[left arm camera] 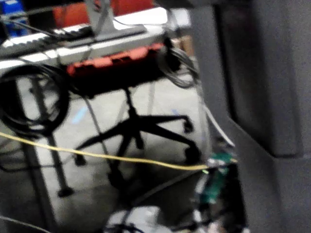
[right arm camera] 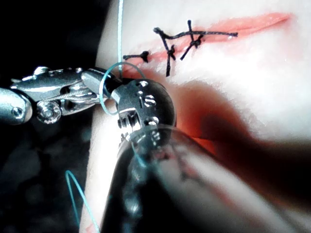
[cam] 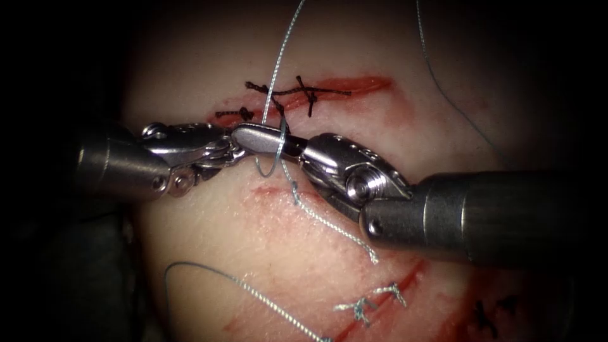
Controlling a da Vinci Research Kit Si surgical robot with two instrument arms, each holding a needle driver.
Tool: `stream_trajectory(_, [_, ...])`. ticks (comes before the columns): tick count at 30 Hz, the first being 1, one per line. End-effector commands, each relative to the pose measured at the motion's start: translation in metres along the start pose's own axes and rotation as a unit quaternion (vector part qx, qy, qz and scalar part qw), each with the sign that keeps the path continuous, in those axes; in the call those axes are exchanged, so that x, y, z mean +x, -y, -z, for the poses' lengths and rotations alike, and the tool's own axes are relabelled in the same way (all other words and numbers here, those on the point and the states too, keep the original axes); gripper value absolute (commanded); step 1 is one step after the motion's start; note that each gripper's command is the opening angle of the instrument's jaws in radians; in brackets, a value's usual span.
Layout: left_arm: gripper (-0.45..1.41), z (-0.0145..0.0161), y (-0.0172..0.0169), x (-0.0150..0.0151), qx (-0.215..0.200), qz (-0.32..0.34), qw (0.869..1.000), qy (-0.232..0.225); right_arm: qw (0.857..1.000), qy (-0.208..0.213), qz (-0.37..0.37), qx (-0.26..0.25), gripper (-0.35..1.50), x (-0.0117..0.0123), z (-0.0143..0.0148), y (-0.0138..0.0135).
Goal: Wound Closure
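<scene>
Thread (cam: pixel 273 120) light, limp, slippery (judged); best taken on a straight run, away from fraying. Looped around right tool (cam: pixel 278 144) just below the cut (cam: pixel 304 95), near the cut's left end, over tissue (cam: pixel 209 234). Right tool's jaws narrow, tips meeting left tool (cam: pixel 231 144); whether anything is pinched there cannot be told. Left tool's jaw state cannot be told either. Needle not made out. Dark stitches (right arm camera: pixel 180 41) already across the cut; cut ends of thread (cam: pixel 367 304) lying lower on the tissue.

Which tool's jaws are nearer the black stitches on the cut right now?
Right. The right tool's jaws sit just below the black stitches, close against their lower ends. The left tool meets it tip to tip, further left, with light thread looped around the right tool's jaws only.
</scene>
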Motion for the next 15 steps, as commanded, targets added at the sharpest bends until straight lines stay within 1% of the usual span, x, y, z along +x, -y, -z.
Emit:
stream_trajectory(1, [-0.45, -0.0008, 0.0002, -0.0001, -0.002, 0.000, 1.000, 0.001, 1.000, 0.015, -0.008, 0.013, -0.35, -0.0002, -0.0009, -0.0001])
stream_trajectory(3, [-0.45, -0.0011, 0.0004, 0.0002, -0.014, -0.001, 1.000, -0.008, 0.998, 0.040, -0.032, 0.032, -0.35, -0.0005, -0.0009, 0.0001])
stream_trajectory(5, [-0.45, -0.0013, 0.0006, 0.0004, -0.018, -0.002, 1.000, -0.012, 0.997, 0.060, -0.043, 0.036, -0.35, -0.0008, -0.0009, 0.0001])
stream_trajectory(7, [-0.45, -0.0015, 0.0006, 0.0005, -0.020, -0.002, 1.000, -0.015, 0.994, 0.092, -0.044, 0.039, -0.35, -0.0013, -0.0009, 0.0001])
stream_trajectory(12, [-0.45, -0.0020, 0.0004, 0.0005, -0.039, -0.003, 0.999, -0.029, 0.983, 0.173, -0.057, 0.016, -0.35, -0.0025, -0.0008, -0.0004])
stream_trajectory(15, [-0.45, -0.0021, 0.0001, 0.0004, -0.041, -0.003, 0.999, -0.027, 0.975, 0.212, -0.059, -0.004, -0.35, -0.0026, -0.0009, -0.0004])
